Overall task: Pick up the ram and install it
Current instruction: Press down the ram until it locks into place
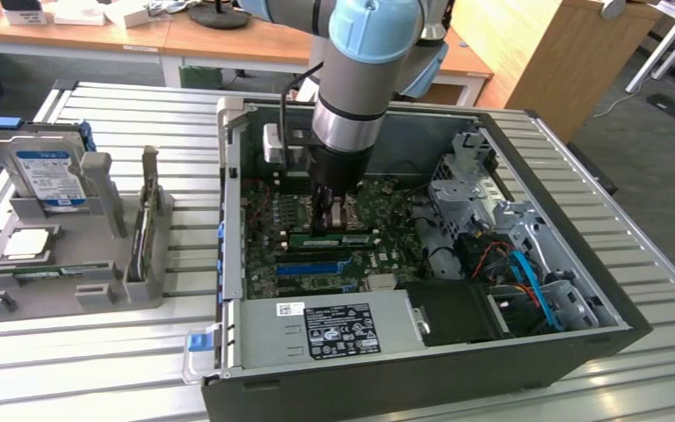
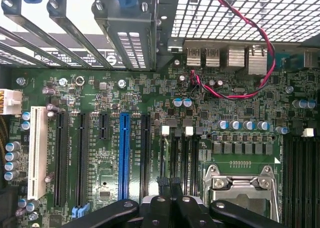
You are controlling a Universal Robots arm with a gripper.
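Tool (image 2: 170, 188) fully closed, nothing visibly held, low over the motherboard (image 2: 150, 133) at frame centre. Ram (image 1: 331, 238) looks seated; risk: pressing misaligned could crack the slot.

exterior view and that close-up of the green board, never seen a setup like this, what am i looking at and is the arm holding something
The big grey and blue tube is a robot arm reaching down into an open computer case that lies on a slatted metal table. The exterior view comes from a camera standing off to the side. The close-up comes from a camera on the arm's wrist, looking at the green motherboard with its blue slot and the silver processor socket.

At the exterior view's left, a grey holder carries spare parts: a blue-labelled hard drive and a square silver chip.

The black fingers are shut. I cannot tell whether they hold anything.
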